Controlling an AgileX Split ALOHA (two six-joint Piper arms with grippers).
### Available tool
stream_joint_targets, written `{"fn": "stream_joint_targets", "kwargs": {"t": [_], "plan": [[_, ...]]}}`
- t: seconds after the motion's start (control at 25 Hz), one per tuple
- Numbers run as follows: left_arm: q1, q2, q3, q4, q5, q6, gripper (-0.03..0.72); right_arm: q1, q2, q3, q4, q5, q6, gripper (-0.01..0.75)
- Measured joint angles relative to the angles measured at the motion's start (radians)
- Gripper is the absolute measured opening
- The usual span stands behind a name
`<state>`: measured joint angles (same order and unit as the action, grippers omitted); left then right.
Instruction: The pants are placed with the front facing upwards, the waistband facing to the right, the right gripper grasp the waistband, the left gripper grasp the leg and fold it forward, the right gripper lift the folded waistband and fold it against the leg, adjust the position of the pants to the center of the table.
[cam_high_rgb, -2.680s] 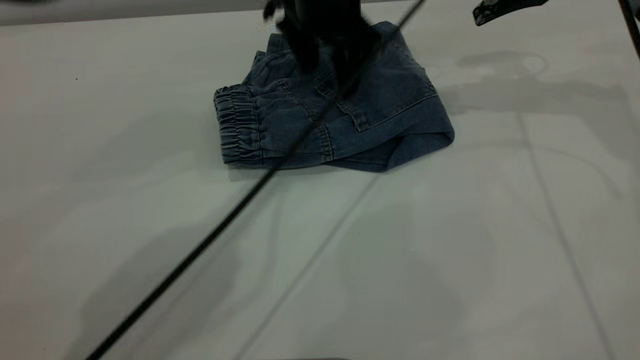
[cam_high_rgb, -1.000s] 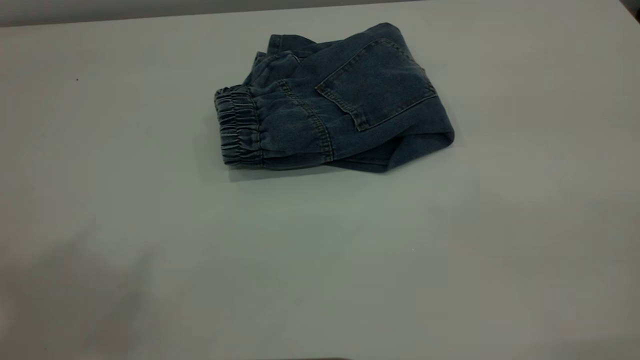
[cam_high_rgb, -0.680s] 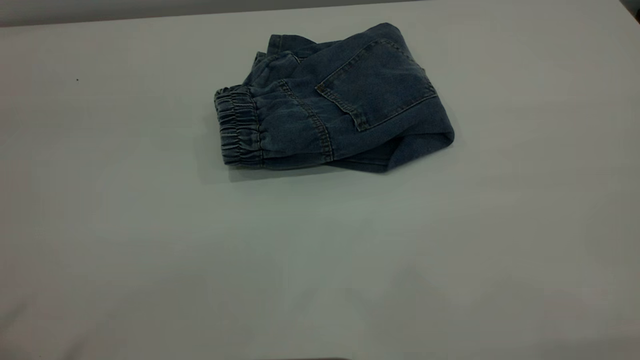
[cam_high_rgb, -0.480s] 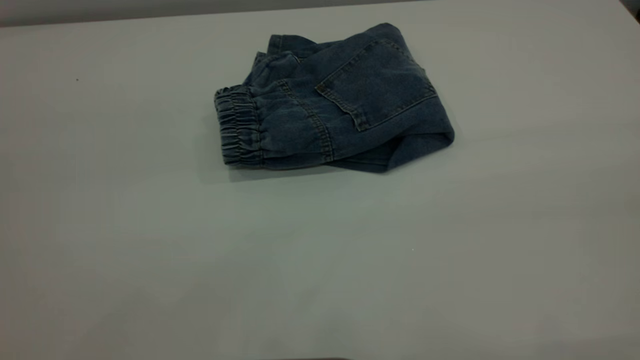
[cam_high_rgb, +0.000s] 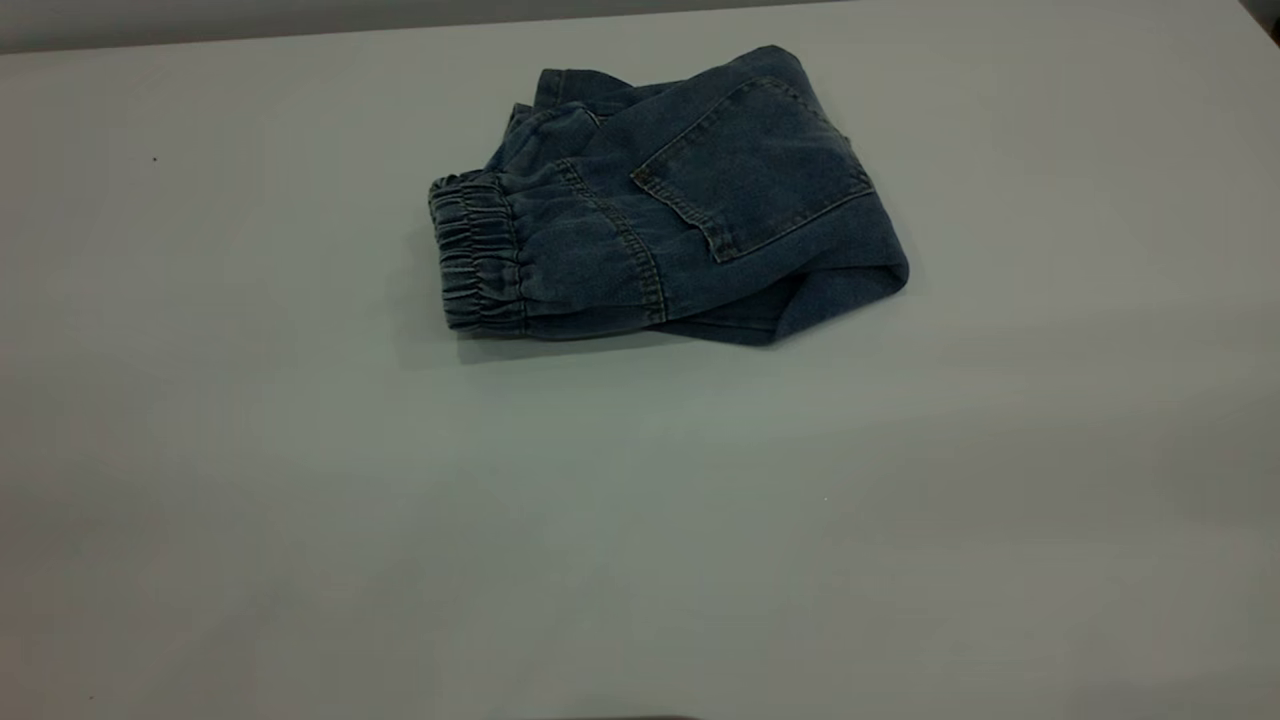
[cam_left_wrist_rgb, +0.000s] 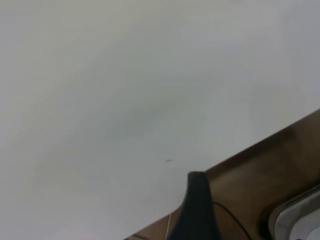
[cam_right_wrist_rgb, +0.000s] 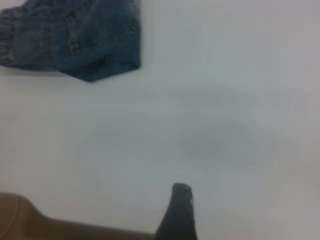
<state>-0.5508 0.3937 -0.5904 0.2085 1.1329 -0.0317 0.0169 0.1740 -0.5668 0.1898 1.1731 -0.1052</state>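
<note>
Plain white table (cam_high_rgb: 300, 500), with a brown floor showing past its edge in both wrist views. My left gripper (cam_left_wrist_rgb: 197, 210) hangs over the table's edge with only bare surface before it; one dark finger shows, and I cannot tell whether it is open or closed. My right gripper (cam_right_wrist_rgb: 177, 212) likewise sits near the table edge, one finger in view, state not determinable. Neither grips anything, and neither appears in the exterior view.

From the right gripper, the pants (cam_right_wrist_rgb: 75, 40) lie well apart, across open table; the left wrist view does not show them at all, so I judge the right arm the nearer. The pants (cam_high_rgb: 670, 200) rest folded toward the far side of the table in the exterior view. Their long axis runs left-right, the gathered waistband (cam_high_rgb: 475, 250) pointing left, the folded edge right, back pocket (cam_high_rgb: 755, 170) uppermost. Folding appears complete; any remaining adjustment would draw them nearer the centre.
</note>
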Motion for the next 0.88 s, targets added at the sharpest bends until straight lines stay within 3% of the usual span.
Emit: {"fn": "stream_joint_targets", "kwargs": {"t": [0.28,0.88], "plan": [[0.000,0.000,0.071,-0.025,-0.079,-0.026,0.557,0.000,-0.005,0.088,-0.005,-0.044,-0.017,0.581],[0.000,0.000,0.081,-0.087,-0.091,-0.025,0.557,0.000,-0.005,0.091,-0.012,-0.043,-0.017,0.578]]}}
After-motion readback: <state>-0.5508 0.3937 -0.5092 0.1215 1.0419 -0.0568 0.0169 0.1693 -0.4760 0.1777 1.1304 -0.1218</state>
